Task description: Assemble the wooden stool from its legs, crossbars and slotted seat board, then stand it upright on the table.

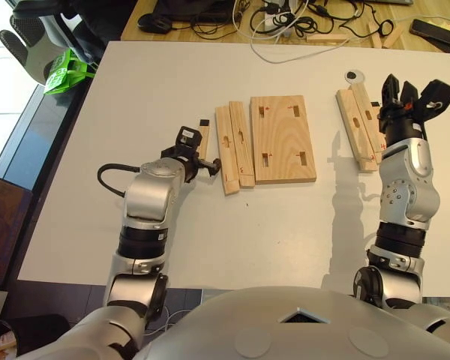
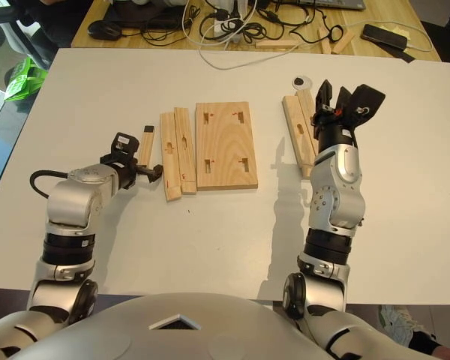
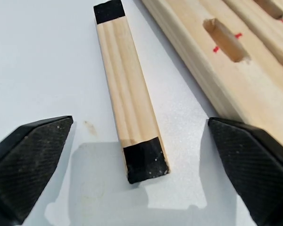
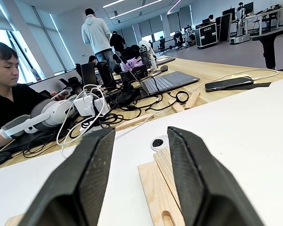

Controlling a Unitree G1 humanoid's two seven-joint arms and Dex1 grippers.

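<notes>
The white table [image 1: 172, 82] is a broad, plain surface with the stool lying on it in separate pieces. The slotted seat board [image 1: 283, 139] lies flat near the middle, its four slots facing up. Just beside its left edge two slotted wooden bars [image 1: 234, 148] lie side by side, running away from the robot. A second pair of slotted bars [image 1: 358, 127] lies well apart from the board on its right. A short stick with black ends [image 3: 127, 89] rests flat on the table left of the first pair, close to it but not touching. The left gripper [image 3: 139, 129] is low over the table at the stick's near end. Its ribbed fingers [image 3: 33, 150] are spread wide, one on each side of the stick, and neither touches it. The right gripper [image 1: 409, 94] is raised above the table just right of the second pair's far end, its fingers [image 4: 198, 183] parted with nothing between them. A small round white disc [image 1: 353, 76] sits on the table at that pair's far end. Past the table's far edge stands a wooden desk [image 1: 135, 26] strewn with black and white cables [image 1: 285, 19]. On it are a laptop [image 4: 167, 82], a dark phone [image 4: 228, 84] and white headphones [image 4: 37, 117]. A green bag [image 1: 64, 71] lies on the floor off the table's far left corner. Behind the desk the right wrist view shows a long open office with tall windows and strip lights.
</notes>
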